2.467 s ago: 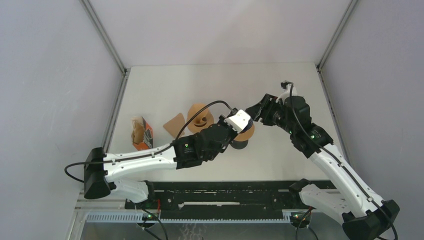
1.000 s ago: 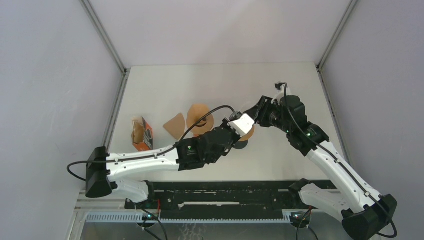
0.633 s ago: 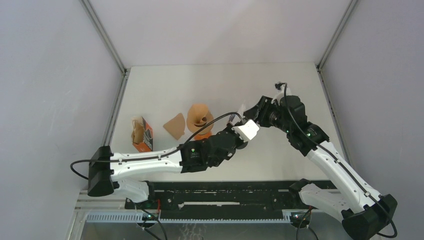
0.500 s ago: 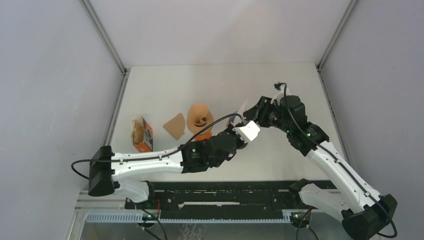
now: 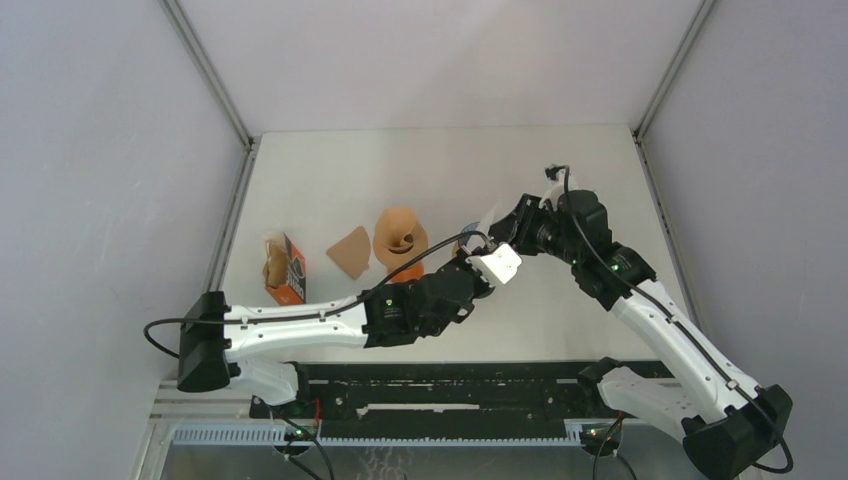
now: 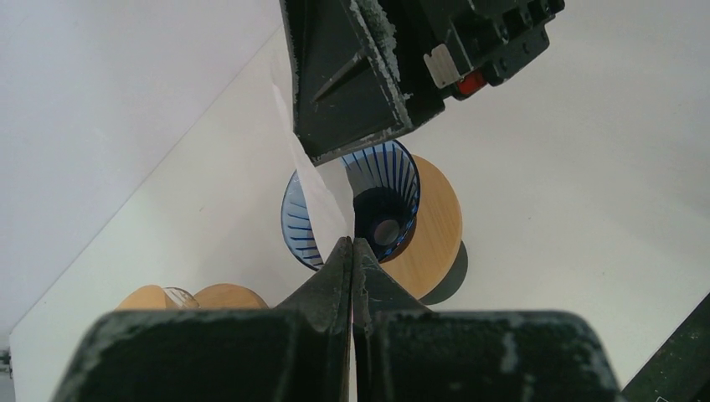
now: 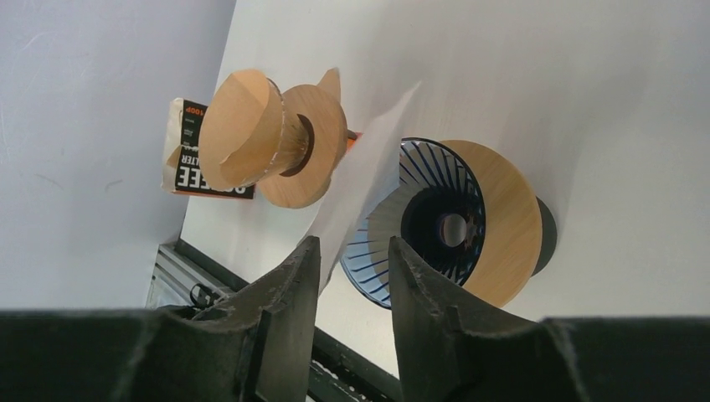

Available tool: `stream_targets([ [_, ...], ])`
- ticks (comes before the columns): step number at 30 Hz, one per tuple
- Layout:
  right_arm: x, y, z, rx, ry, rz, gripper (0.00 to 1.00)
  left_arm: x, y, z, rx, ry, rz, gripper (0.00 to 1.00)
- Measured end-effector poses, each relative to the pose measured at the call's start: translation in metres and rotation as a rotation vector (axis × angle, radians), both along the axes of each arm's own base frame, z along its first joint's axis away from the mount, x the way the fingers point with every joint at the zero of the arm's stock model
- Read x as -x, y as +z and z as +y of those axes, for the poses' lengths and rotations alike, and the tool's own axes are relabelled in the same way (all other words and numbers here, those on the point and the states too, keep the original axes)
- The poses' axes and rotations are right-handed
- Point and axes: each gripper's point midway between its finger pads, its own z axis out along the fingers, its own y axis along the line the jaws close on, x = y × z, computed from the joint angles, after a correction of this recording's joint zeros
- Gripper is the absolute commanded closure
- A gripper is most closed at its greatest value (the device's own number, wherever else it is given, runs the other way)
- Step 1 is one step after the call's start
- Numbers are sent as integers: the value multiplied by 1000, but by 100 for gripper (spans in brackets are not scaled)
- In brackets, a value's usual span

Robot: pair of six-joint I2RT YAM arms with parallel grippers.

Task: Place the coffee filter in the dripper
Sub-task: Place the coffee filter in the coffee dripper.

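Note:
The dripper (image 6: 377, 205) is a blue ribbed glass cone on a round wooden collar, and it also shows in the right wrist view (image 7: 435, 222). In the top view the left wrist hides most of it. My left gripper (image 6: 352, 243) is shut on the lower edge of a white paper coffee filter (image 6: 314, 180), which stands over the dripper's near rim. The filter also shows in the right wrist view (image 7: 368, 163) and as a white sliver in the top view (image 5: 490, 214). My right gripper (image 7: 353, 247) is open, just above the filter and dripper.
A second dripper with a brown filter (image 5: 400, 238) stands to the left. A loose brown filter (image 5: 350, 252) lies flat beside it. An orange filter box (image 5: 284, 267) sits near the left wall. Both grippers (image 5: 495, 240) crowd together over the blue dripper.
My left gripper has shifted slightly toward the near edge. The white filter now stands between the two grippers. The right arm has barely moved.

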Motion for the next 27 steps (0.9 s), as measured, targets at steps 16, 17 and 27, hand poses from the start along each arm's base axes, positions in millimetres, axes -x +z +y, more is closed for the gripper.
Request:
stream_targets([
  [16,-1,-8,3,18,24,17,94,-2,4,1,17,21,-7,65],
  [17,-1,-8,3,20,23,16,94,-2,3,1,17,22,-7,60],
  [27,0,-6,-4,71,20,8,96,1,15,6,83,47,35,26],
])
